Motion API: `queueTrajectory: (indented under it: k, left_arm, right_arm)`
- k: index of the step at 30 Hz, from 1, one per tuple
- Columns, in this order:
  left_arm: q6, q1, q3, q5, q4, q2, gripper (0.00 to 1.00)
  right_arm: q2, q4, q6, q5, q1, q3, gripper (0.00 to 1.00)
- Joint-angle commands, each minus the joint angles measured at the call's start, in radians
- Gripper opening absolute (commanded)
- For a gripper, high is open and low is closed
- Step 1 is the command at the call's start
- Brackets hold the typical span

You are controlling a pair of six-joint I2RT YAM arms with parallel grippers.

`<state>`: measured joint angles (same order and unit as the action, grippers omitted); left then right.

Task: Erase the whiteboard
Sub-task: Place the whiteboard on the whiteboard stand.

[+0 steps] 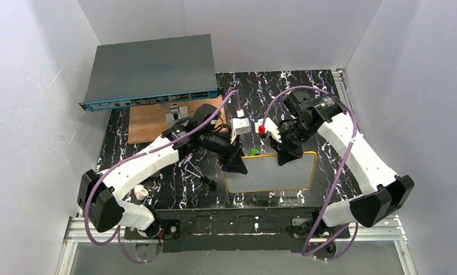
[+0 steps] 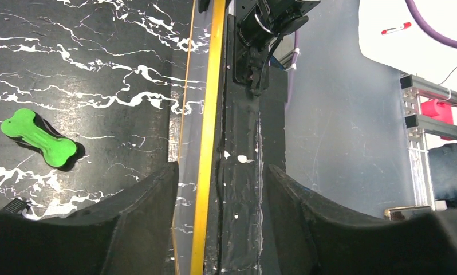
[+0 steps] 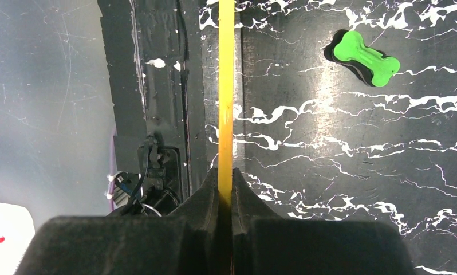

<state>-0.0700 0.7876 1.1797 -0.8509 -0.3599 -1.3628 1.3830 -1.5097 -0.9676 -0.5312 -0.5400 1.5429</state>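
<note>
The whiteboard, with its thin orange-yellow rim, is held up above the table's middle front. In both wrist views it appears edge-on. My right gripper is shut on the rim at the board's far edge, and the pads press it from both sides. My left gripper straddles the board's left end. Its jaws stand open around the rim, with a gap on each side. A green bone-shaped eraser lies on the black marbled table just beyond the board, also seen as the eraser and the eraser.
A grey network switch sits at the back left, with a brown wooden board in front of it. A small white cup and a thin black wire stand lie under the left arm. White walls enclose the table.
</note>
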Motion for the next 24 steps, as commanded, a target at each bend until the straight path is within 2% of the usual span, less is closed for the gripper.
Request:
queueTrajectory:
  k: [1, 5, 8, 15, 16, 17, 18, 20, 24]
  left_arm:
    - [-0.052, 0.005, 0.034, -0.01, -0.047, -0.002, 0.51]
    - [-0.097, 0.016, 0.053, 0.011, -0.09, -0.032, 0.28]
    - [-0.122, 0.024, 0.06, 0.026, -0.108, -0.042, 0.0]
    - [-0.101, 0.034, 0.04, 0.14, -0.101, 0.017, 0.0]
    - [-0.085, 0.034, 0.029, 0.157, -0.097, 0.034, 0.0]
    - [-0.066, 0.034, 0.013, 0.174, -0.088, 0.053, 0.0]
    - [-0.046, 0.032, -0.005, 0.184, -0.077, 0.074, 0.0]
    - [0.001, 0.031, -0.046, 0.201, -0.055, 0.121, 0.0]
    - [0.062, 0.029, -0.125, 0.233, -0.042, 0.215, 0.0]
  right_arm:
    - [0.008, 0.006, 0.014, -0.077, -0.007, 0.063, 0.01]
    - [0.014, 0.003, 0.013, -0.093, -0.009, 0.066, 0.01]
    - [0.017, 0.001, 0.013, -0.101, -0.009, 0.063, 0.01]
    - [0.026, 0.035, 0.048, -0.122, -0.011, 0.047, 0.01]
    - [0.029, 0.039, 0.058, -0.132, -0.01, 0.046, 0.07]
    - [0.031, 0.043, 0.069, -0.143, -0.009, 0.046, 0.18]
    - [0.032, 0.044, 0.075, -0.159, -0.005, 0.05, 0.36]
    - [0.037, 0.032, 0.081, -0.199, 0.013, 0.07, 0.59]
    - [0.059, -0.043, 0.05, -0.303, 0.092, 0.179, 0.67]
